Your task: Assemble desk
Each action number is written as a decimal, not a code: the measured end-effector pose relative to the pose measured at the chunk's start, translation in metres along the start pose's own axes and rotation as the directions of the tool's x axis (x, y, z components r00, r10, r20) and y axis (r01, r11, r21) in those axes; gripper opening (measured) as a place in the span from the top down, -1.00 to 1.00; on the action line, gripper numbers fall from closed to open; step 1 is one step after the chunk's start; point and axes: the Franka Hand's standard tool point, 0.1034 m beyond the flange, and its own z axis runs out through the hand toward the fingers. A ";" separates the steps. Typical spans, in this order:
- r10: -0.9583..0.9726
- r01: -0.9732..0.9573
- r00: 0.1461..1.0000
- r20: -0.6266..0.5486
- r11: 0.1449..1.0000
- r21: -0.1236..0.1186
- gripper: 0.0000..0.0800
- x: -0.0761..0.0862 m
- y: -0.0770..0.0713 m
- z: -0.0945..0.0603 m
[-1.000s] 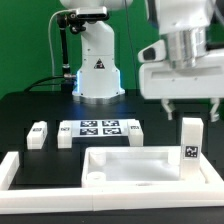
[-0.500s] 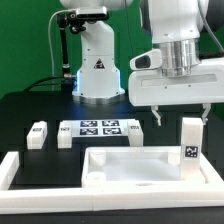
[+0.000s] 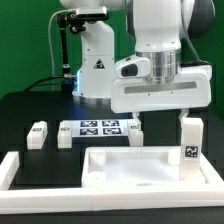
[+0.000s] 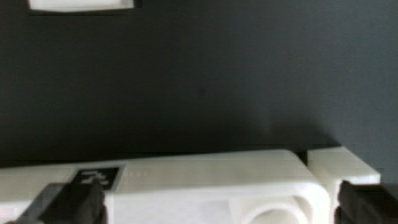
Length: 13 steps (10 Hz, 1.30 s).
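Observation:
The desk panel (image 3: 135,165), a wide white rimmed rectangle, lies near the front of the black table. One square leg post (image 3: 190,140) with a tag stands upright at the panel's near corner, on the exterior view's right. Two more short legs (image 3: 38,134) (image 3: 66,137) sit at the left. My gripper (image 3: 158,120) hangs open and empty just above the panel's far edge, to the left of the upright leg. In the wrist view the panel's corner (image 4: 214,185) shows between the dark fingertips (image 4: 63,205), with my gripper (image 4: 214,208) holding nothing.
The marker board (image 3: 100,128) lies flat behind the panel. White L-shaped border bars (image 3: 18,168) frame the panel at the left and front. The robot's base (image 3: 97,70) stands at the back. A white piece (image 4: 80,5) shows at the wrist view's edge.
The gripper has moved toward the exterior view's left and come a little lower, from beside the upright leg to over the panel's far edge. The parts have not moved.

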 end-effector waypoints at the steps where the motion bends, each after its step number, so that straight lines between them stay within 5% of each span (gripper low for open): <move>1: 0.000 0.000 1.000 0.001 1.000 0.000 -0.62 0.000 0.000 0.000; 3: -0.013 0.012 0.993 0.119 1.000 0.010 -0.62 -0.010 0.003 0.002; 5: -0.038 0.034 0.959 0.280 0.999 0.019 -0.62 -0.030 0.036 0.021; 6: -0.050 0.046 0.917 0.395 0.999 0.018 -0.62 -0.039 0.042 0.021; 13: -0.002 -0.009 0.624 0.782 1.000 0.009 -0.62 -0.060 0.045 0.035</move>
